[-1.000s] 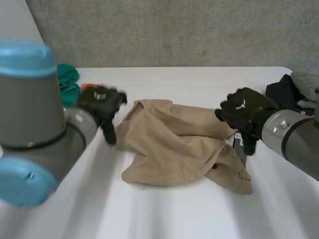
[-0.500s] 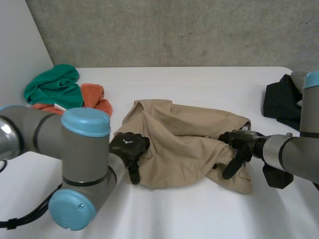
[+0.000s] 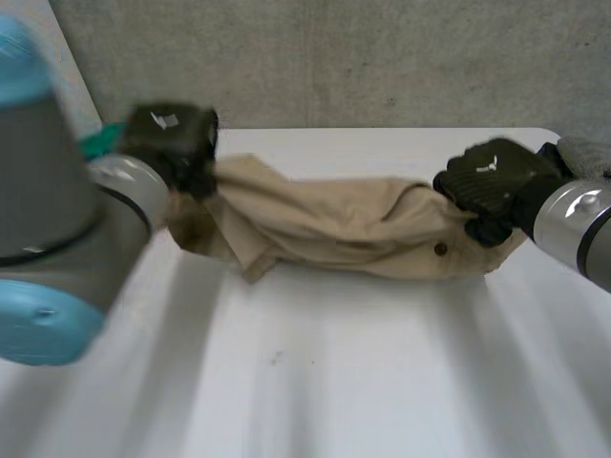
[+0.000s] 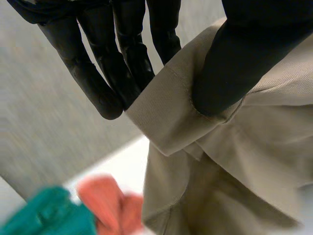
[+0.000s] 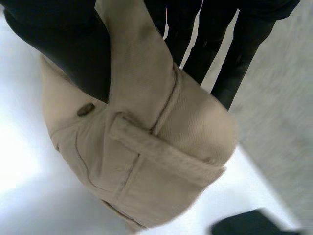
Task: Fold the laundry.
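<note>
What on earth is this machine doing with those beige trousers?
A two-armed robot is working on folding laundry. Its left hand pinches a hemmed edge at one end of the trousers, and its right hand grips the waist end, near the button. The trousers are stretched out between the hands over the white table, with no fold made yet. A green cloth and an orange cloth lie off to the left.

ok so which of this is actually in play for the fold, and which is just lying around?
In play: beige trousers; left hand pinching a hem; right hand pinching the waistband.
Lying about: green cloth; orange cloth; dark garment, all on the white table.
</note>
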`<action>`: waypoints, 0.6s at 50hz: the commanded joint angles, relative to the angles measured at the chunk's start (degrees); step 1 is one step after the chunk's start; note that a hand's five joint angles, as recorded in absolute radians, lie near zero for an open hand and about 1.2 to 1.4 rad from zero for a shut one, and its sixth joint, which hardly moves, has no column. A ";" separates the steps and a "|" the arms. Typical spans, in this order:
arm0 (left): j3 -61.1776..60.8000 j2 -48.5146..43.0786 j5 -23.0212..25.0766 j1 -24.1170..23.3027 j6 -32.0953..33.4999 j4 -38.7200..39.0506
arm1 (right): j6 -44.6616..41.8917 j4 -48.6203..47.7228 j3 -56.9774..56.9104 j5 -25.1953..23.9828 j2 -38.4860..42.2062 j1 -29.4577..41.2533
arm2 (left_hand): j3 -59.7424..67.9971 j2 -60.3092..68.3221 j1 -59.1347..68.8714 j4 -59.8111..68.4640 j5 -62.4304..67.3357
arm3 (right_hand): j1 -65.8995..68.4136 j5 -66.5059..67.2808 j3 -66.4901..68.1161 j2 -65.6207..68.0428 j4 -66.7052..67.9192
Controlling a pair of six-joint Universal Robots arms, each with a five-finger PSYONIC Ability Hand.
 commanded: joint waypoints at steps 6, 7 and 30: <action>3.44 1.33 4.16 4.89 11.70 -7.07 | -13.90 2.89 -5.82 1.56 2.54 3.71 | 12.28 11.70 14.03 11.59 14.70 | 19.34 13.25 12.59 13.03 11.68; 4.22 -1.55 3.98 5.06 12.32 -7.25 | -13.90 2.81 -6.17 1.39 4.55 4.41 | 12.28 11.70 14.03 11.59 14.70 | 19.34 13.25 12.59 13.03 11.68; 39.31 -15.12 7.85 8.14 8.63 24.31 | 10.00 -52.55 -27.82 16.87 20.66 7.94 | 12.28 11.70 14.03 11.59 14.70 | 19.34 13.25 12.59 13.03 11.68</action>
